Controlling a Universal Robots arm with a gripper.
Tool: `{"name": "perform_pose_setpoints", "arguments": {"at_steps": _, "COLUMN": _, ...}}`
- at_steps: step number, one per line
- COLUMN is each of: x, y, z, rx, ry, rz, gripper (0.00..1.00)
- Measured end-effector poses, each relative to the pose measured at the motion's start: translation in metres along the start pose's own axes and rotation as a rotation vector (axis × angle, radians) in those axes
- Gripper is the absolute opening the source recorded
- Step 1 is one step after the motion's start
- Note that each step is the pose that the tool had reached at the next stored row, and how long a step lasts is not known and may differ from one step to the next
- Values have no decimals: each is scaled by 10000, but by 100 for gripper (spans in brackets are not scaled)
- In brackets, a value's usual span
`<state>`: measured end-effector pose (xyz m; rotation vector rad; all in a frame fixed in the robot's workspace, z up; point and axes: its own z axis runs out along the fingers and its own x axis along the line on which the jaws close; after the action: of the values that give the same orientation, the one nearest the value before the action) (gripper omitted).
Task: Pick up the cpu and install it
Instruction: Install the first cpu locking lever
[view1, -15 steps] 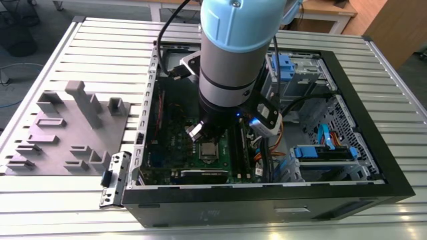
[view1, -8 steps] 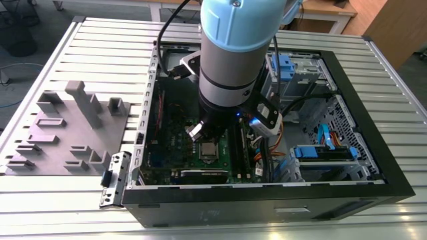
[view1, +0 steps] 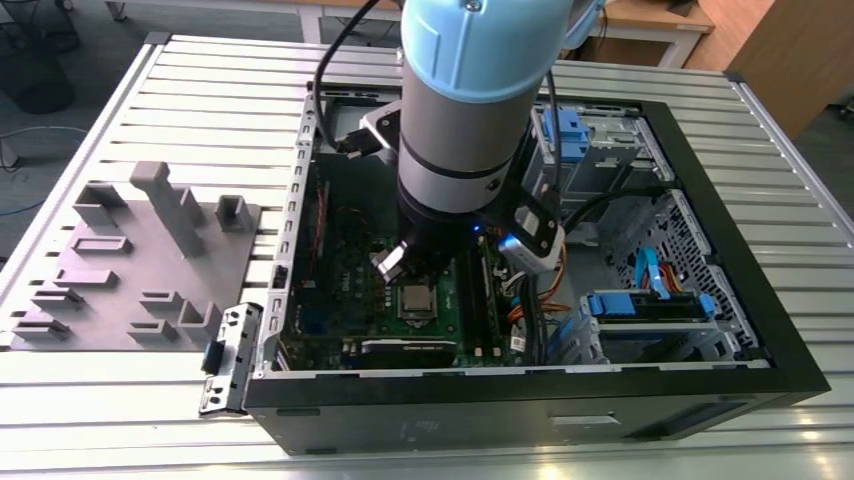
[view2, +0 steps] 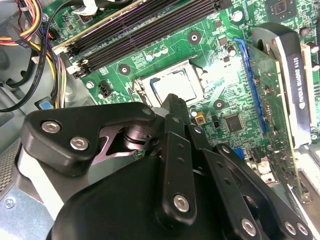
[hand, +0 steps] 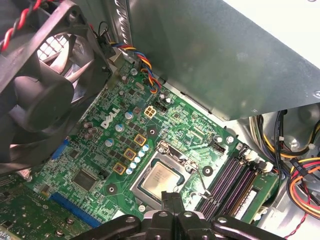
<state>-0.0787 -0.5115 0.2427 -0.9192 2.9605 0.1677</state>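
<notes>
one cpu (hand: 159, 179) sits inside socket frame (hand: 172, 150), jaws overhead

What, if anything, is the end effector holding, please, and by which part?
Nothing, it seems: the end effector hangs just above the cpu, which lies in the socket.

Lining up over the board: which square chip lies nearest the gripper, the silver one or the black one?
The silver-topped cpu in its metal-framed socket, right by the gripper; the black chip lies farther off.
</notes>
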Motion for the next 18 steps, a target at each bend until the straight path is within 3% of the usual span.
{"name": "perform_pose_setpoints", "arguments": {"at_steps": 10, "x": -1, "y": 2, "z": -19, "rx": 2, "ry": 4, "rz": 1, "gripper": 11}}
{"name": "perform_pose_setpoints", "arguments": {"at_steps": 18, "x": -7, "y": 10, "z": -108, "rx": 0, "ry": 0, "rz": 0, "gripper": 11}}
